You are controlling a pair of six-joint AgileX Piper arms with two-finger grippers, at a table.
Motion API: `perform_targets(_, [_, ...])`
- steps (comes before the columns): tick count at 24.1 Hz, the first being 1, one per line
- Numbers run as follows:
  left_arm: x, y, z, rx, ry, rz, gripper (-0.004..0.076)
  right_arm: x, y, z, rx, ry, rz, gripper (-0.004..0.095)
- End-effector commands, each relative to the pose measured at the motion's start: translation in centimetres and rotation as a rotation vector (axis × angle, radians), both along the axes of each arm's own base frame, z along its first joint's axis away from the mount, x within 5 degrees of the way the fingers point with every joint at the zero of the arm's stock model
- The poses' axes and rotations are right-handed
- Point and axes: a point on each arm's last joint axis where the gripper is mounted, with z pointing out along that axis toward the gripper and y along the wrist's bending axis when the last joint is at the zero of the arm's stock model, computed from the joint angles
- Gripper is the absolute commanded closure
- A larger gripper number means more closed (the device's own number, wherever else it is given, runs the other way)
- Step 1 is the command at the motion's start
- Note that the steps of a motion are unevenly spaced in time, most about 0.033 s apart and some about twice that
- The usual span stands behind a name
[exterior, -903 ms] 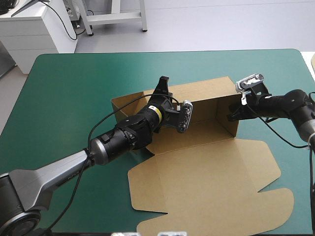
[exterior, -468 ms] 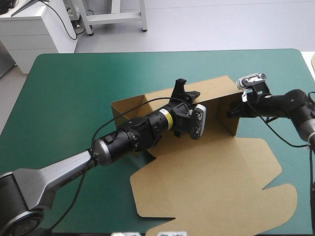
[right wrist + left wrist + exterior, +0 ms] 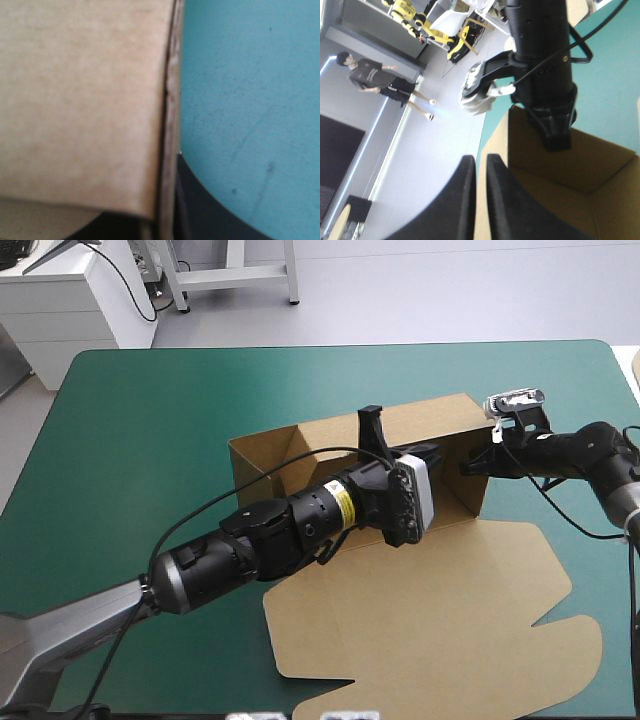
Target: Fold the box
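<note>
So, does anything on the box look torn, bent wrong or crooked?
Nothing stands out. The box has its walls up and its lid flat on the cover, with no tear that shows. It sits slightly turned against the table's far edge. Only the right gripper pinches its board.

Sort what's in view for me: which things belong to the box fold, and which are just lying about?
In the job:
box
left gripper, empty above it
right gripper, shut on its right end wall

Lying about:
nothing loose that I can see, only the cover
</note>
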Motion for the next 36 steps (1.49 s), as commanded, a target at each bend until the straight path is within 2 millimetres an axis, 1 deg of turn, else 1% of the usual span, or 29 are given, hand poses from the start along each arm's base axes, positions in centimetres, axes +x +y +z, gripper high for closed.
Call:
perform_targets(1, [-0.2, 2.9, 3.6, -0.086, 0.007, 0.094, 0.0723, -0.3, 0.0, 2.0, 0.038, -0.047, -0.048, 0.0906])
perform_targets(4, [1.7, 5.2, 3.7, -0.076, 0.047, 0.242, 0.0722, -0.2, -0.1, 2.1, 0.084, -0.030, -0.109, 0.0906])
perform_targets(5, [2.6, 6.3, 3.7, -0.075, 0.067, 0.304, 0.0722, -0.2, 0.0, 2.1, 0.094, -0.024, -0.117, 0.0906])
perform_targets(7, [4.3, 8.2, 3.7, -0.100, 0.135, 0.427, 0.0722, -0.3, 0.7, 2.0, 0.090, -0.009, -0.113, 0.0906])
perform_targets(8, [6.0, 10.6, 4.0, -0.145, 0.197, 0.557, 0.0722, -0.4, 1.7, 2.1, 0.084, 0.000, -0.105, 0.0906])
perform_targets(9, [6.8, 11.8, 4.0, -0.164, 0.225, 0.614, 0.0722, -0.5, 2.2, 2.1, 0.083, 0.000, -0.105, 0.0906])
perform_targets(10, [8.1, 14.3, 4.5, -0.217, 0.268, 0.712, 0.0722, -0.6, 3.3, 2.4, 0.075, -0.001, -0.104, 0.0906])
perform_targets(11, [8.5, 15.3, 4.8, -0.239, 0.284, 0.750, 0.0722, -0.6, 3.7, 2.7, 0.070, 0.001, -0.104, 0.0905])
perform_targets(12, [9.0, 16.9, 4.9, -0.267, 0.309, 0.809, 0.0722, -0.6, 4.3, 3.0, 0.061, 0.014, -0.107, 0.0905])
perform_targets(14, [9.5, 19.0, 5.1, -0.301, 0.342, 0.893, 0.0722, -0.7, 4.8, 4.0, 0.038, 0.031, -0.108, 0.0905])
perform_targets(16, [10.6, 24.2, 4.7, -0.380, 0.437, 1.089, 0.0722, -1.1, 5.8, 6.9, 0.016, 0.060, -0.091, 0.0906])
perform_targets(17, [10.8, 25.4, 4.5, -0.395, 0.461, 1.133, 0.0722, -1.1, 5.8, 7.5, 0.025, 0.074, -0.090, 0.0906])
perform_targets(18, [10.9, 27.0, 4.2, -0.427, 0.504, 1.193, 0.0722, -1.3, 6.1, 8.6, 0.041, 0.104, -0.093, 0.0906])
perform_targets(19, [11.0, 28.1, 3.9, -0.451, 0.545, 1.238, 0.0722, -1.4, 6.2, 9.4, 0.047, 0.129, -0.092, 0.0906])
perform_targets(20, [10.9, 29.7, 3.5, -0.492, 0.605, 1.299, 0.0722, -1.6, 6.2, 9.7, 0.038, 0.190, -0.076, 0.0906])
perform_targets(21, [10.8, 30.3, 3.4, -0.494, 0.623, 1.318, 0.0722, -1.6, 6.3, 9.7, 0.032, 0.209, -0.070, 0.0906])
perform_targets(22, [10.7, 31.2, 2.9, -0.494, 0.678, 1.348, 0.0722, -1.3, 6.3, 9.1, 0.011, 0.251, -0.063, 0.0906])
perform_targets(23, [10.6, 31.5, 2.8, -0.496, 0.698, 1.359, 0.0722, -1.1, 6.3, 8.8, 0.011, 0.263, -0.067, 0.0906])
perform_targets(24, [10.4, 31.8, 2.5, -0.471, 0.734, 1.376, 0.0722, -0.4, 6.4, 7.9, 0.007, 0.292, -0.070, 0.0907])
perform_targets(27, [10.1, 31.8, 2.2, -0.449, 0.771, 1.397, 0.0722, 1.0, 6.7, 6.1, 0.005, 0.338, -0.073, 0.0907])
perform_targets(30, [10.1, 31.6, 2.1, -0.469, 0.798, 1.383, 0.0723, 2.3, 7.0, 4.5, 0.015, 0.355, -0.078, 0.0905])
perform_targets(33, [10.1, 31.6, 2.1, -0.467, 0.800, 1.382, 0.0723, 3.7, 7.2, 3.5, 0.021, 0.303, -0.089, 0.0904])
perform_targets(36, [9.9, 31.7, 1.9, -0.433, 0.813, 1.396, 0.0723, 4.8, 7.3, 2.9, 0.022, 0.254, -0.097, 0.0858])
